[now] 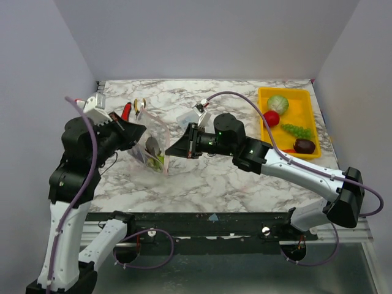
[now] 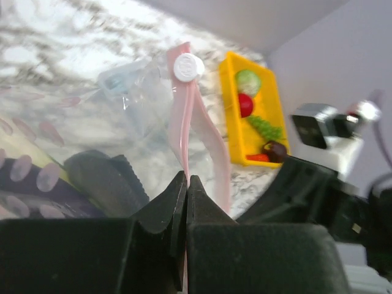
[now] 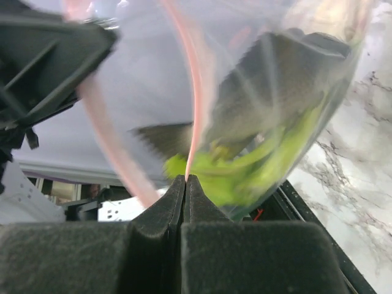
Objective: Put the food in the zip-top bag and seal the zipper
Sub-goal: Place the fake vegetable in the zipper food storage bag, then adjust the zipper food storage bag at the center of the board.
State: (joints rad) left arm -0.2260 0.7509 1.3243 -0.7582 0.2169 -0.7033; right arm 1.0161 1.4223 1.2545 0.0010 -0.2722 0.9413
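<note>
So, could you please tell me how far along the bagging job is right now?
Done: green pods lie inside the zip-top bag. In hand: the left gripper and right gripper each pinch the pink zipper, whose two strips gape apart. Left: the cabbage, red fruit, grapes and maroon piece sit in the yellow tray; then sealing.

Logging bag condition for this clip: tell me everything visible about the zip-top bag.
The zip-top bag is clear, crinkly plastic with a pink zipper carrying a white slider. Its mouth gapes, the two pink strips apart. The left claw and right claw each pinch its pink edge, shut. Inside lie green pods and a dark, unclear shape.
</note>
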